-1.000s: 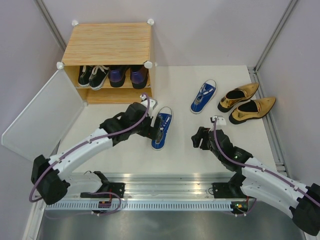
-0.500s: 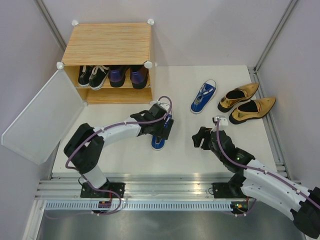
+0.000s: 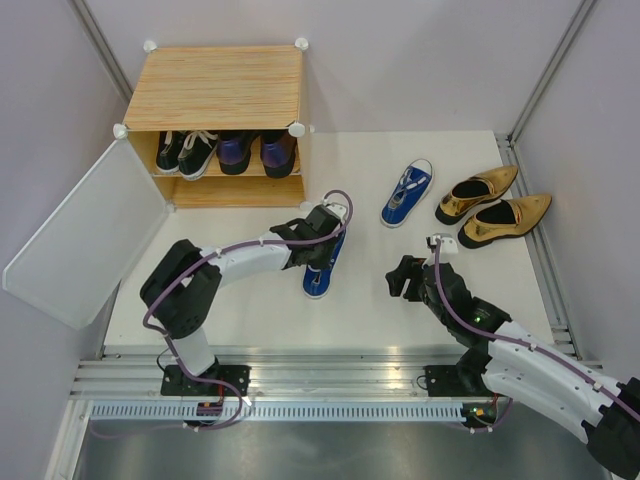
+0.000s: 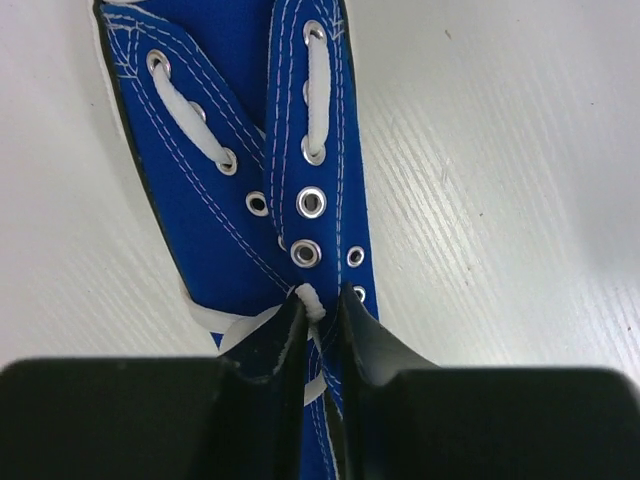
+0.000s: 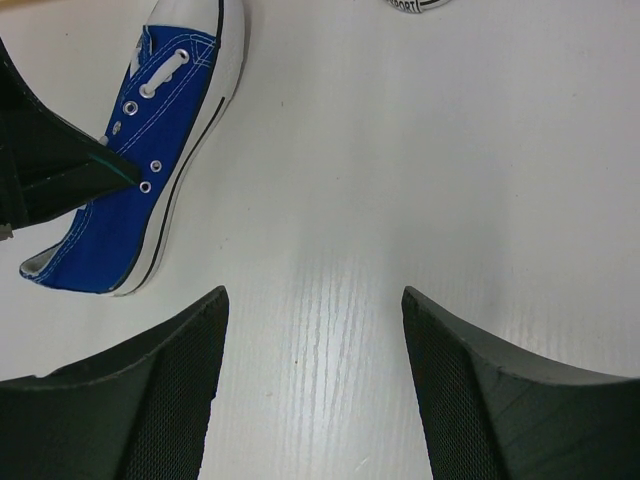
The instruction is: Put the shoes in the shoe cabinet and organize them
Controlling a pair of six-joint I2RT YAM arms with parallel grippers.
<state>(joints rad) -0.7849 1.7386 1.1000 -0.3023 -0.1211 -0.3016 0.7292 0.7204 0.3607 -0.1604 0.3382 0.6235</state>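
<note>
- Two blue sneakers sit out on the white table (image 3: 250, 300), and the one that counts is the near blue canvas sneaker with white laces (image 3: 317, 275). It lies mid-table, long axis running near to far, toe tipped a touch right.
- Left gripper (image 4: 320, 318) is right on top of it, jaws squeezed down to a sliver and pinching the laced eyelet flap by the ankle opening.
- From that pinch, the light wood-grain shoe cabinet (image 3: 215, 90) lies far and left, its pale door panel (image 3: 85, 235) swung wide.
- Black sneakers (image 3: 185, 150) and purple heels (image 3: 255, 150) fill the upper shelf. The lower one is mostly hidden from above.
- Right gripper (image 5: 310, 370) hangs spread wide with nothing in it, over bare table just right of the sneaker, so the left arm is plainly the nearer one to the cabinet.
- My read: lift, then carry far-left, keeping the shoe's length square to the opening.
- Waiting on the far right are the second blue sneaker (image 3: 407, 192) and the shiny gold heels (image 3: 495, 207).
</note>
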